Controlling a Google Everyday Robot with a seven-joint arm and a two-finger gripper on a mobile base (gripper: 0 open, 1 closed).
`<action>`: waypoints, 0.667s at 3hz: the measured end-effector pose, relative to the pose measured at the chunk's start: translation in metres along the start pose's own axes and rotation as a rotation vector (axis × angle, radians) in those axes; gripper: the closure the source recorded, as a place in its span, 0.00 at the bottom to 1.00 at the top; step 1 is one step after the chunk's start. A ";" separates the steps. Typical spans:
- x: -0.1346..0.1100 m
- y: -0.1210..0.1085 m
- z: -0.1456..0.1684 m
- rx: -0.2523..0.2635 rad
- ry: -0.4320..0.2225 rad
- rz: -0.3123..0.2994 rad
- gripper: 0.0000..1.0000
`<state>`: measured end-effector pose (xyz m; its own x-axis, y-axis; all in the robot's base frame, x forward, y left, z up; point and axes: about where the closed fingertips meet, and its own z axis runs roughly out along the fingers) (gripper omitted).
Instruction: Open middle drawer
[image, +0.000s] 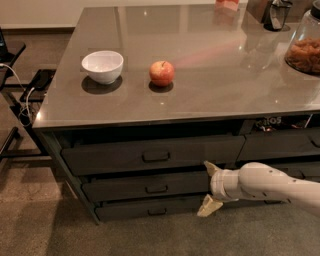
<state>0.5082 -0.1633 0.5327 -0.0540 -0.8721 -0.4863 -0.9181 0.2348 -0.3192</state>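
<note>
Middle drawer (125, 188): wide, dark grey front of medium height, second of three stacked under the left part of the counter. Small black rectangular loop handle (156, 189) at centre, lying level. The front lines up with the drawers above and below, and none of its inside shows. Its right end is covered by the gripper (206, 189), cream-coloured, fingers spread one above the other, well right of the handle. Whether it touches the front cannot be told.
</note>
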 end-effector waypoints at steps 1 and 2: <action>0.014 -0.006 0.018 0.000 -0.007 -0.032 0.00; 0.017 -0.005 0.021 0.001 0.001 -0.051 0.00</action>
<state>0.5200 -0.1704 0.5093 -0.0070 -0.8834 -0.4686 -0.9193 0.1900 -0.3446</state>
